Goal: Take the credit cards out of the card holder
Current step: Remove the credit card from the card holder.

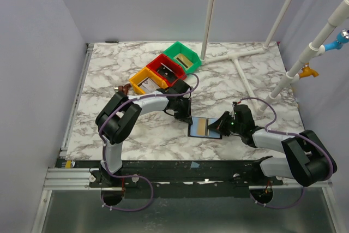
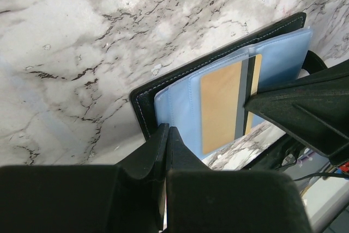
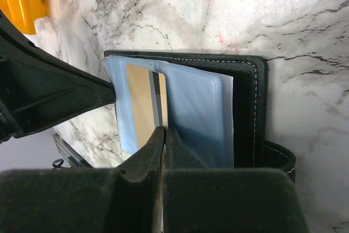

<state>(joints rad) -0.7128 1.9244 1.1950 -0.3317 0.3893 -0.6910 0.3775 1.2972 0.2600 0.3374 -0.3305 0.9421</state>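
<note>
Unfolded card holder (image 2: 143, 102) with tan-gold credit card (image 2: 221, 107) inside

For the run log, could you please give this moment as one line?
wallet open on table | tan card in sleeve | left gripper shut | right gripper shut

Yellow bin (image 1: 143, 72), red bin (image 1: 158, 58), green bin (image 1: 175, 46) — one diagonal row.
</note>
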